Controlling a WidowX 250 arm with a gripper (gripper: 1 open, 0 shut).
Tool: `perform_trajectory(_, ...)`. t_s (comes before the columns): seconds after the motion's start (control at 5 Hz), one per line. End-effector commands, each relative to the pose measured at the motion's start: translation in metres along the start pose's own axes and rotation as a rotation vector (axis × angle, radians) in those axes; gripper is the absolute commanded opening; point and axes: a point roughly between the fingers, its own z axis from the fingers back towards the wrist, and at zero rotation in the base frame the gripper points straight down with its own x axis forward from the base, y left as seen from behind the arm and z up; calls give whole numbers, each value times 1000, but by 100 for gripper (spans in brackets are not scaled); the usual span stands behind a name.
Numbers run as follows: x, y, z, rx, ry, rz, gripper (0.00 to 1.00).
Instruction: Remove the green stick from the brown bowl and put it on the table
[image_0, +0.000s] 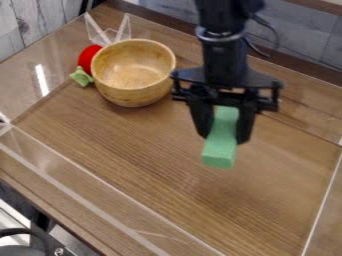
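Green stick (222, 137) hangs clamped in your gripper (225, 118), above bare table (120, 170) and clear of the brown bowl (134, 72), which sits up-left. You're mid-carry; next, lower it to the wood and spread the jaws to release.

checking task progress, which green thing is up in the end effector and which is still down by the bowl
The green stick hangs in the end effector above the table. The small green piece lies left of the brown bowl, beside a red object.
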Motion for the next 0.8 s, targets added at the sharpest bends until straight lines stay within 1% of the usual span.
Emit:
perform_trajectory(0.0, 5, -13, 0, 7, -14, 0, 0)
perform_trajectory(0.4, 0, -5, -13, 27, 5, -2, 0)
perform_trajectory(0.6, 0, -2, -20, 31, 9, 16, 0)
